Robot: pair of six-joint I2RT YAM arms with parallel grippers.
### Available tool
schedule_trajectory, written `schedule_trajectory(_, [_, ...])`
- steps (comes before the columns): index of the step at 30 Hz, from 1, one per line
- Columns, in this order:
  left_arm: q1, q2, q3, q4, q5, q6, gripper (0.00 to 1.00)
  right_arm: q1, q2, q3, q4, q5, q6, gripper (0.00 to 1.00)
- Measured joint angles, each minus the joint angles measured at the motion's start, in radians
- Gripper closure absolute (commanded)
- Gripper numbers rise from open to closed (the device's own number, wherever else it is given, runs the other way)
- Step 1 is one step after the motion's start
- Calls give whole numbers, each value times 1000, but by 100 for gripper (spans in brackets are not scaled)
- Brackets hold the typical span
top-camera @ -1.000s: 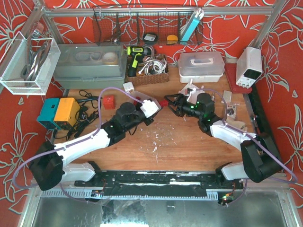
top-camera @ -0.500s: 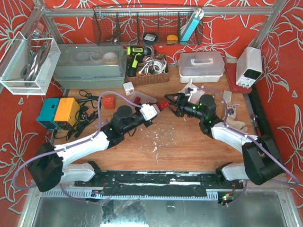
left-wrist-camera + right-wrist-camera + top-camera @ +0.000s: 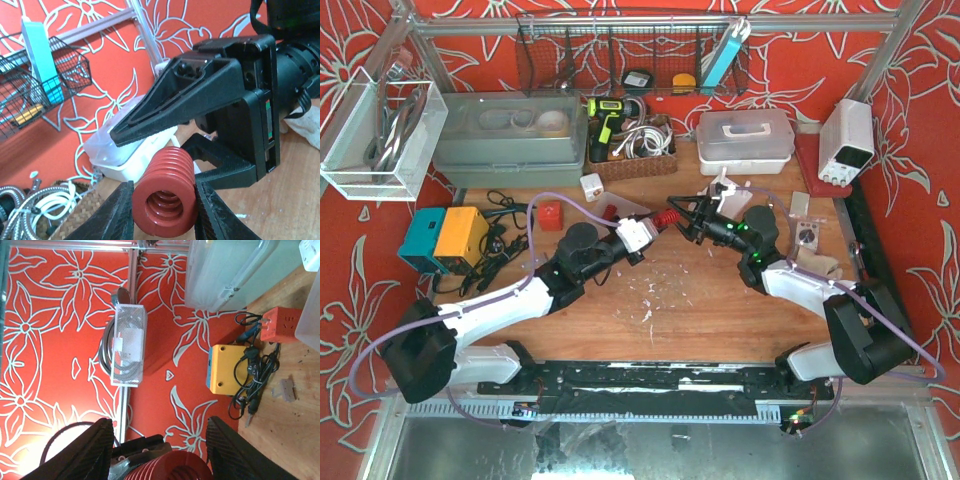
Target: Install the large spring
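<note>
A large red coil spring (image 3: 667, 219) is held in the air over the middle of the wooden table (image 3: 700, 300). My left gripper (image 3: 655, 226) is shut on it; in the left wrist view the spring (image 3: 165, 200) sits endwise between my two fingers (image 3: 112, 217). My right gripper (image 3: 684, 220) faces it from the right, jaws wide open on either side of the spring's far end. In the right wrist view the spring's end (image 3: 167, 467) shows at the bottom between the spread fingers (image 3: 85, 450), not touching either one.
At the back stand a grey-green bin (image 3: 510, 130), a basket of cables (image 3: 635, 145), a white lidded box (image 3: 745, 138) and a white power supply (image 3: 847, 140). A yellow and teal box (image 3: 445, 238) and a red cube (image 3: 551, 215) are at left. White scraps (image 3: 648, 295) lie mid-table.
My left gripper has held the spring in place. My right gripper has moved up to meet it, so the spring's end now lies between the open right fingers.
</note>
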Motion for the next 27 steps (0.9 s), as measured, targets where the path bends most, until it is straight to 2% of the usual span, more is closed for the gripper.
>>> schedule_trajectory(6, [0, 2, 0, 44, 0, 6, 100, -1, 0, -15, 38, 19, 19, 76])
schedule_trajectory(10, [0, 10, 0, 57, -4, 10, 100, -1, -2, -18, 42, 28, 11, 99])
schedule_trajectory(12, [0, 13, 0, 63, -5, 10, 96, -1, -5, -18, 41, 32, 7, 100])
schedule_trajectory(13, [0, 14, 0, 65, -6, 10, 91, -1, -6, -18, 41, 34, 6, 100])
schedule_trajectory(16, [1, 18, -3, 82, -8, 9, 57, 0, -12, -18, 35, 44, 0, 100])
schedule_trajectory(20, [5, 22, -29, 104, -35, -6, 32, 0, -24, -20, 35, 53, -5, 100])
schedule_trajectory(22, [12, 31, -43, 101, -53, -13, 16, 0, -39, -20, 35, 63, -4, 100])
schedule_trajectory(25, [16, 44, -55, 89, -67, -15, 2, 0, -53, -20, 37, 86, 2, 100])
schedule_trajectory(27, [16, 47, -59, 80, -69, -18, 0, 0, -53, -20, 34, 106, 5, 100])
